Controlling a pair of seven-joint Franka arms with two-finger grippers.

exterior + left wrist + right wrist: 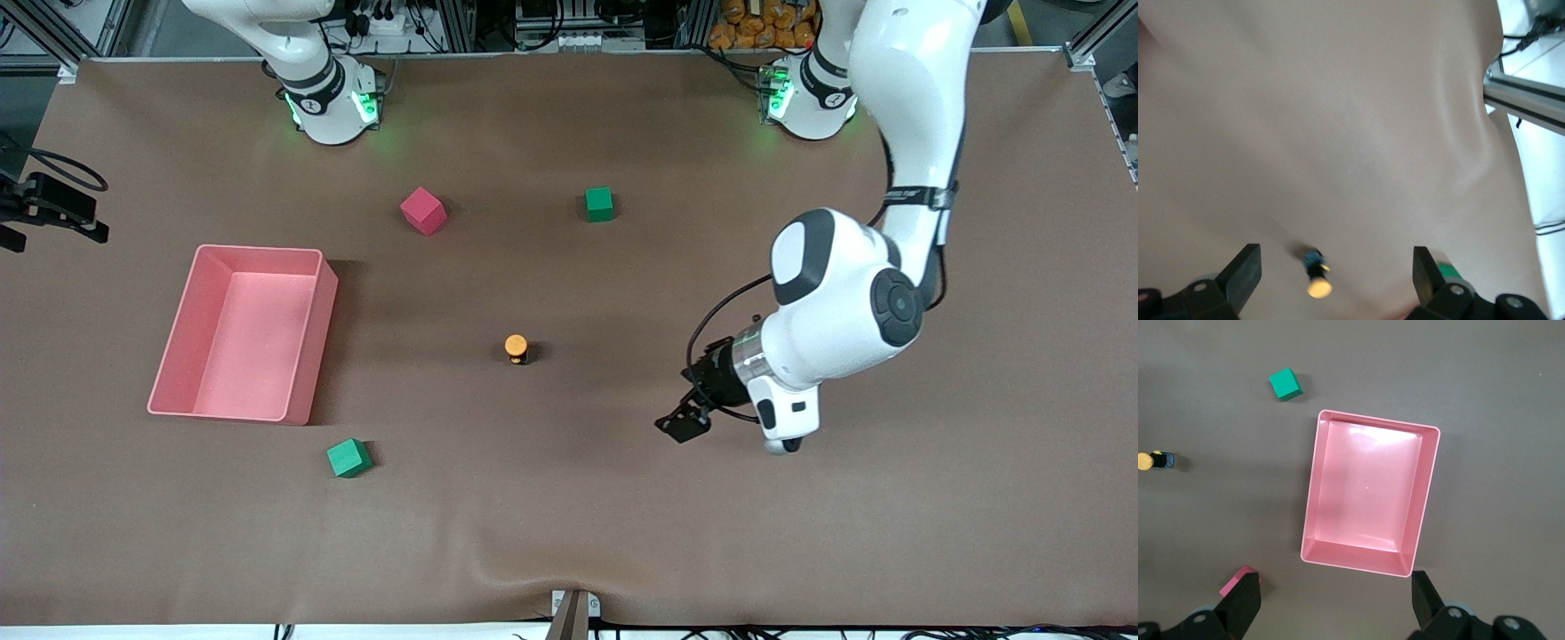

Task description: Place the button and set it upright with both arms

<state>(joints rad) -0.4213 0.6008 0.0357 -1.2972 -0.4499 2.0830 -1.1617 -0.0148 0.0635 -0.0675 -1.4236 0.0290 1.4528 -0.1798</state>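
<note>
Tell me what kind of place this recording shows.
Probably a robotics lab bench: two arms bolted to a table under a brown mat, aluminium framing and cables along its edge, and test props laid out, namely a button, foam cubes and a pink bin.

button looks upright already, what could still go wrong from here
1. The button is tiny and stands alone on the brown table; the open left gripper, still high but pointed its way, could tip it with a small sideways nudge.
2. The right gripper, open over the pink tray, is partly cut off in the front view, so its clearance above the tray rim is hard to judge.
</note>
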